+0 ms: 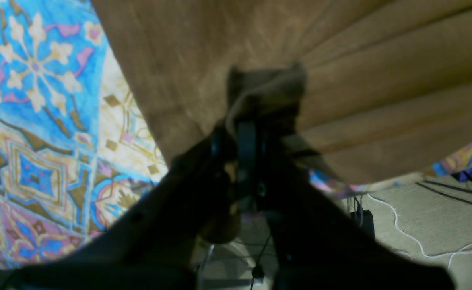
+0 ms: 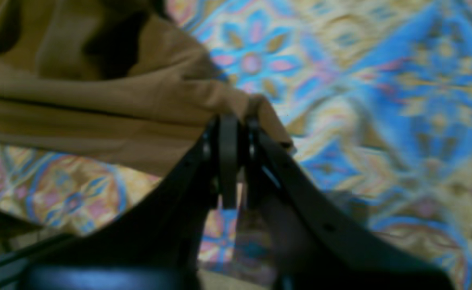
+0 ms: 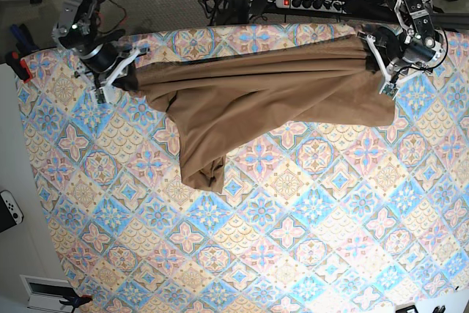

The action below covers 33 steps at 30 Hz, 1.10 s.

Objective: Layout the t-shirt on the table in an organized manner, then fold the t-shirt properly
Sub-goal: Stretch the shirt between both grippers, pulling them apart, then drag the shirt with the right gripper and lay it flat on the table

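The t-shirt (image 3: 249, 100) hangs stretched between the two arms over the far part of the table (image 3: 278, 240). The left fingers (image 1: 247, 133) are pressed together, pinching a bunched corner of the cloth, which fans away from them in long folds. The right fingers (image 2: 232, 139) likewise pinch a gathered edge, the fabric trailing off to one side, a loose lobe sagging onto the table between both grips.

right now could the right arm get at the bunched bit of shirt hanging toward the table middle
Probably not: the right tool is shut on the t-shirt at the far edge of the table, so it is occupied. The bunched part itself lies uncovered.
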Tool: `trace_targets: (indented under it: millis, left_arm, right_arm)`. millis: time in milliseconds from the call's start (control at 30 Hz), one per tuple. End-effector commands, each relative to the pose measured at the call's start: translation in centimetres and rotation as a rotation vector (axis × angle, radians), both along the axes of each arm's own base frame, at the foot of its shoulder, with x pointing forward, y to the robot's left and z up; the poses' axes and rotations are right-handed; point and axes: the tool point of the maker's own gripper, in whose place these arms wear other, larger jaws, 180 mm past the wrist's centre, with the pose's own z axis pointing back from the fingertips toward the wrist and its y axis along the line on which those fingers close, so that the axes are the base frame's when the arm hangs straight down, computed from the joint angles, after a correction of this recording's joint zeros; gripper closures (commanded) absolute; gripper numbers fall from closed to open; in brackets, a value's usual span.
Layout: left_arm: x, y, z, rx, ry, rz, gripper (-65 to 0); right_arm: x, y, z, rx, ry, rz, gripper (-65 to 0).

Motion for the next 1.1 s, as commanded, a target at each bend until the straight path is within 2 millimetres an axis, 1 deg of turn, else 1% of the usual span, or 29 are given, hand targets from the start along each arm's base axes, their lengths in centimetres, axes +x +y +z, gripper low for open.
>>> trace_targets:
  millis: [0, 100, 167, 267, 367, 467, 567, 600, 667, 767, 833, 867, 933, 967, 1033, 1067]
  left_arm:
    - [0.2, 0.9, 0.7, 0.037, -0.01, 0.002, -4.2]
    - [0.2, 0.8, 0.7, 0.03, -0.01, 0.002, -15.2]
    - [0.3, 0.8, 0.8, 0.032, -0.015, -0.001, -19.2]
    - [0.9, 0.4, 2.1, 0.046, -0.059, -0.014, -19.5]
    - [1.6, -0.4, 3.4, 0.054, -0.11, -0.027, -20.0]
    - [2.0, -0.6, 4.0, 0.057, -0.132, -0.033, -19.8]
    - [2.3, -0.8, 4.1, 0.051, -0.143, -0.033, -19.7]
    - [2.3, -1.2, 4.0, 0.034, -0.148, -0.031, -19.7]
    - [2.5, -1.9, 4.1, -0.003, -0.161, -0.035, -19.7]
    - [2.8, -2.6, 4.2, -0.05, -0.18, -0.041, -19.6]
    - [2.9, -2.4, 4.5, -0.071, -0.201, -0.016, -19.6]
    - [3.0, -2.2, 4.8, -0.08, -0.214, -0.004, -19.6]
    - [3.9, -2.2, 5.5, -0.104, -0.253, 0.011, -19.6]
    - [4.1, -2.3, 5.7, -0.11, -0.262, 0.012, -19.6]
    - [4.3, -2.4, 5.8, -0.111, -0.268, 0.009, -19.6]
    - [4.3, -2.4, 5.8, -0.111, -0.268, 0.009, -19.6]
  right_arm:
    - [0.8, 0.0, 1.0, -0.003, -0.045, 0.009, -3.5]
    - [0.8, 0.3, 1.1, -0.001, -0.046, 0.018, -14.9]
    - [0.8, 0.2, 1.1, -0.003, -0.048, 0.016, -21.7]
    - [0.9, 0.2, 1.2, -0.002, -0.05, 0.015, -29.5]
    - [0.9, 0.1, 1.2, -0.002, -0.051, 0.012, -33.9]
    - [0.9, 0.1, 1.3, -0.003, -0.054, 0.013, -34.6]
    - [1.1, 0.1, 1.6, -0.004, -0.067, 0.014, -34.6]
    - [1.1, 0.0, 1.8, -0.007, -0.071, 0.011, -34.6]
    - [1.1, -1.1, 2.1, -0.022, -0.079, -0.018, -34.6]
    - [1.0, -3.4, 2.9, -0.055, -0.099, -0.076, -34.6]
    - [1.3, -4.2, 3.7, -0.051, -0.127, -0.103, -34.6]
    - [1.5, -4.2, 4.2, -0.03, -0.152, -0.113, -34.6]
    - [2.2, -3.6, 5.3, 0.041, -0.217, -0.121, -34.6]
    - [2.5, -3.3, 5.9, 0.074, -0.245, -0.121, -34.6]
    - [2.8, -2.7, 6.5, 0.115, -0.267, -0.113, -34.6]
    - [3.3, -2.3, 6.8, 0.13, -0.282, -0.105, -34.6]
